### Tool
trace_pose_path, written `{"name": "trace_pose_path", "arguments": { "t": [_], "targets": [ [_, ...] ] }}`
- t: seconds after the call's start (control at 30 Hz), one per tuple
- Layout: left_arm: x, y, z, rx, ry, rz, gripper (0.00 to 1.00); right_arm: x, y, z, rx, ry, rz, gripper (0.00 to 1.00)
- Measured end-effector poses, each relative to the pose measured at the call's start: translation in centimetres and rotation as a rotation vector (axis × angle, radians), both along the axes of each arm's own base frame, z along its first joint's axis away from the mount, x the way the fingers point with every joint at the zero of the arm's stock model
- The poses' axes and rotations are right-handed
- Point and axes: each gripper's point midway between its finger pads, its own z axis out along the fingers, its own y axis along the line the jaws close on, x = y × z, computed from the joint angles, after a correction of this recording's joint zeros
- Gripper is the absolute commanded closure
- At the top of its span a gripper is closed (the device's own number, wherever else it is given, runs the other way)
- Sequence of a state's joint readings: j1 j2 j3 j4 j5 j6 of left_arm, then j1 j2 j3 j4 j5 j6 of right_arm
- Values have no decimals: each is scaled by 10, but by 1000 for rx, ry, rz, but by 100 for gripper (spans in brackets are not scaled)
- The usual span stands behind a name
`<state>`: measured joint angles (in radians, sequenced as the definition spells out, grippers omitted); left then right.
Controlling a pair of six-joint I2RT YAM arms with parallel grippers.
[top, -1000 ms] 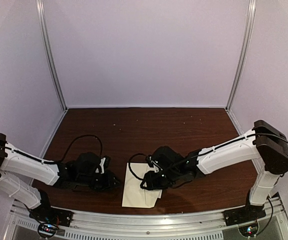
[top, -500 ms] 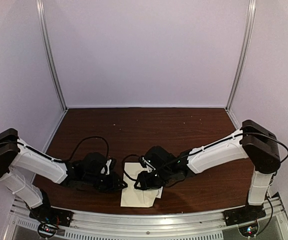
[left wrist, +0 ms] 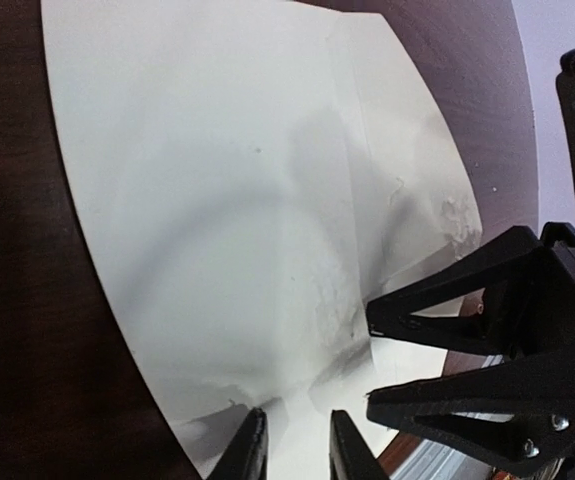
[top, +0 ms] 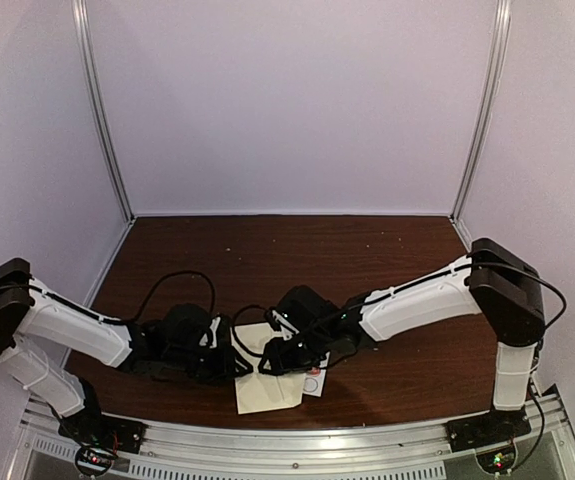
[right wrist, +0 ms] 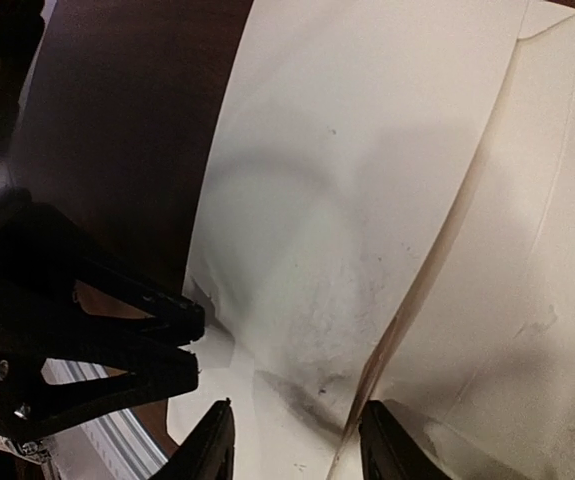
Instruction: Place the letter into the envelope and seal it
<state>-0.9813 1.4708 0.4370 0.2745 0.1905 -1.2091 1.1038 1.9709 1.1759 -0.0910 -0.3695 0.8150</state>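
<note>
Envelope point(top: 265, 388) of plain cream paper lies flat on the dark wood-grain table point(top: 367, 260), near the front edge and between the two arms. Its surface is matte and smooth, with one long straight fold and a small crumpled patch at one border. One paper edge is raised and throws a thin dark shadow. The left gripper point(top: 229, 362) has its black pointed fingers only narrowly apart over the paper's left edge, but I cannot tell if they pinch it. The right gripper point(top: 272, 360) stands over the sheet with jaws partly apart – nothing is clamped between them. A small white sticker card point(top: 313, 383) lies just beside the envelope.
</note>
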Motion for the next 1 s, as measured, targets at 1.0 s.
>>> {"name": "trace_pose_path", "arguments": {
  "t": [1.0],
  "targets": [
    [25, -21, 89, 14, -216, 0, 71, -30, -126, 30, -14, -55, -126, 78]
  ]
}}
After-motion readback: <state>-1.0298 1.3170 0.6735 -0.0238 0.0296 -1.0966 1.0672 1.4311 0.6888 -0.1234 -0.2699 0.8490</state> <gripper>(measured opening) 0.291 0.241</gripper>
